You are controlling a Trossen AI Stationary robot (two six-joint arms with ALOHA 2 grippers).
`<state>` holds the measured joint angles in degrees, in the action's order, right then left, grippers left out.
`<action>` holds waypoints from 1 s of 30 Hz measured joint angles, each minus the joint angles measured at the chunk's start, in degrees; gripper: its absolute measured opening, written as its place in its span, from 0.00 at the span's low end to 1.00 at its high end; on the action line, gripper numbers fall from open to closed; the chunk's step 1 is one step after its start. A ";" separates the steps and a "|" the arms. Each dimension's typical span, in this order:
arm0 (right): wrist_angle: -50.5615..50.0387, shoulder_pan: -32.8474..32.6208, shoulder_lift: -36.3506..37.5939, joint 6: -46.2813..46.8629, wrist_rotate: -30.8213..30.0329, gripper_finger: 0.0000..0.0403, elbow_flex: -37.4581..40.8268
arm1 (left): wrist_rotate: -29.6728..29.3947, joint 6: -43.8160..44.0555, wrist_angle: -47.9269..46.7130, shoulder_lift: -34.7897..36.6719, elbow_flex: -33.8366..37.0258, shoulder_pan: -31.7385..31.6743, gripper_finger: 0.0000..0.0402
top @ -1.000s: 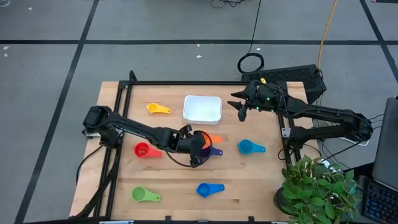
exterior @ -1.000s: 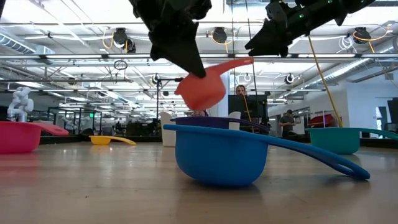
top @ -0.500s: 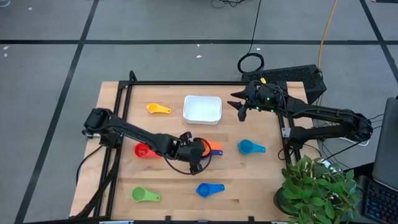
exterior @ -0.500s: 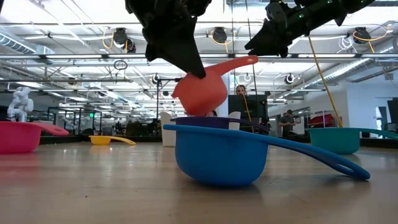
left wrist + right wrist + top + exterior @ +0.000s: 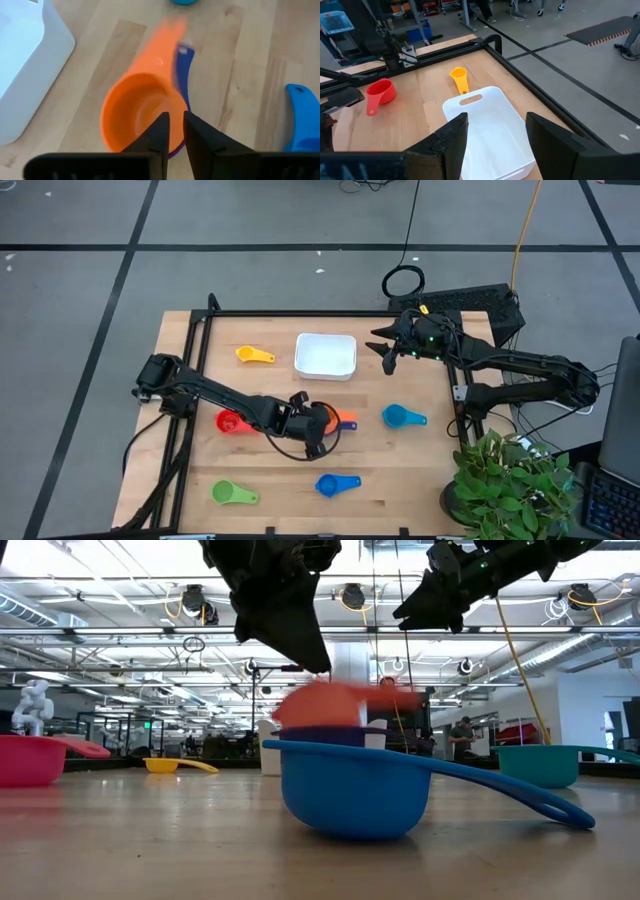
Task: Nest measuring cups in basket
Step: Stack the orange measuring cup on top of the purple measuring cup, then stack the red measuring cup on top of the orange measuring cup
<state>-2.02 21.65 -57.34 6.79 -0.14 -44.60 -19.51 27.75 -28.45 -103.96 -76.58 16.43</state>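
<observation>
The orange measuring cup [image 5: 140, 110] lies in the bowl of the navy cup [image 5: 183, 62], mouth up, its handle along the navy handle; it is blurred. In the low view the orange cup [image 5: 322, 705] sits on the navy cup [image 5: 335, 736]. My left gripper [image 5: 176, 131] hangs just above it, a narrow gap between its fingers, clear of the cup. Over the mid-table it shows as the left gripper [image 5: 316, 423]. My right gripper [image 5: 386, 350] waits open in the air, right of the white basket [image 5: 302, 358].
Loose cups lie on the wooden table: yellow [image 5: 252, 356] left of the basket, red [image 5: 230, 421], green [image 5: 228, 493], blue [image 5: 333, 484] near the front edge, teal [image 5: 398, 417] at the right. A black frame borders the table.
My left gripper sank a little toward the navy cup with the orange cup held tilted, then opened slightly and let go. The orange cup dropped out of its tilt and now sits level in the navy cup.
</observation>
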 joint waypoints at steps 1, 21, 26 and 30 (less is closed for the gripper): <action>0.00 0.00 0.00 0.00 0.00 0.48 0.00 | 0.00 -0.02 0.02 0.00 0.00 0.00 0.16; -4.37 -2.15 0.24 0.18 3.13 0.48 -1.51 | -1.09 -12.58 -2.23 10.93 -0.46 0.25 0.18; -12.34 -6.08 0.34 -0.17 0.04 0.48 -5.14 | -7.89 -13.99 -2.61 21.74 4.50 2.03 0.18; -15.33 -9.34 0.35 -0.63 -1.73 0.48 -5.48 | -9.07 -12.16 -2.20 31.08 12.37 2.86 0.18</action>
<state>-17.35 12.30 -56.99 6.15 -1.87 -50.08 -28.58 15.59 -30.64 -72.88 -64.21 19.29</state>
